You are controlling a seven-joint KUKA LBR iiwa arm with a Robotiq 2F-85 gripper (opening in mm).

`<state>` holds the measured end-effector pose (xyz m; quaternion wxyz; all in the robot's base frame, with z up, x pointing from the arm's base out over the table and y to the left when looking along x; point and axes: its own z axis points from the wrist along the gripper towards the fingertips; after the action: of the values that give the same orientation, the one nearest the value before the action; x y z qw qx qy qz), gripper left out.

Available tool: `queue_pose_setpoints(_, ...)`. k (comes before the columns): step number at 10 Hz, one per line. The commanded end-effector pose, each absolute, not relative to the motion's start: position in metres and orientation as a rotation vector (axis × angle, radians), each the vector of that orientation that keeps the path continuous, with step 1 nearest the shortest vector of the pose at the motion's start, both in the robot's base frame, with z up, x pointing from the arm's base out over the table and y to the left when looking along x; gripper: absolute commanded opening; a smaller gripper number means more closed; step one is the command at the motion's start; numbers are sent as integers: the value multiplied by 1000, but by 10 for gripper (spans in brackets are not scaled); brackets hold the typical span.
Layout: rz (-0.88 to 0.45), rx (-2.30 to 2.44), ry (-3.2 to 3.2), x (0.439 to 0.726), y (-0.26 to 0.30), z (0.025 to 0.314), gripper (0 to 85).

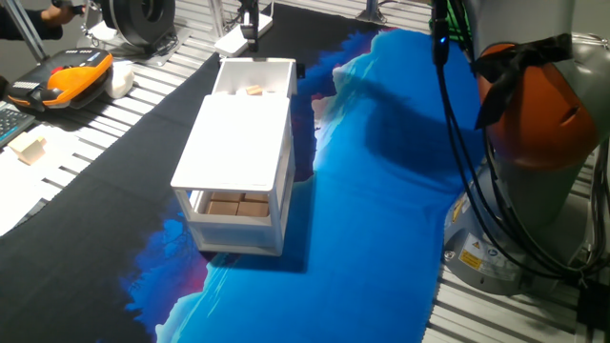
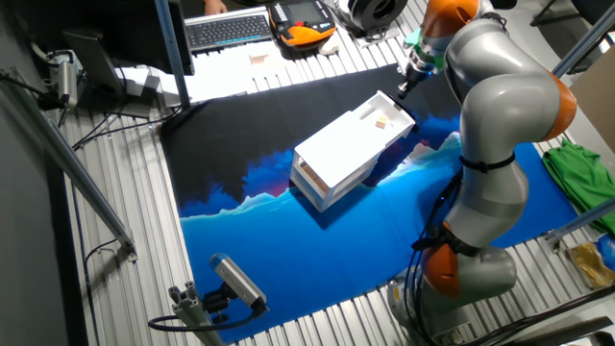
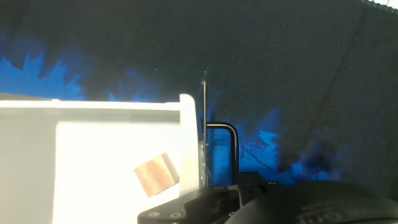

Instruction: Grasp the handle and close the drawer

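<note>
The white cabinet stands on the blue-and-black surface. Its upper drawer is pulled out, with 1 tan block inside. The claw hovers by the black handle; it is shut.

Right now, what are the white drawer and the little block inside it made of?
The drawer looks like smooth white plastic or painted board: even, matte-bright walls, no grain showing. The little block inside it looks like bare wood, tan with faint streaks in the hand view. The thin dark handle seems like bent metal wire, though that is uncertain.
</note>
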<state>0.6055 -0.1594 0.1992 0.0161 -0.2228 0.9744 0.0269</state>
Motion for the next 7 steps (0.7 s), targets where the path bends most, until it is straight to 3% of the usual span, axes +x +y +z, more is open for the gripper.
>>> queue_pose_setpoints(1, 81, -693, 3030, 605, -159, 199, 0)
queue_pose_setpoints(7, 50, -680, 3029, 598, -159, 192, 0)
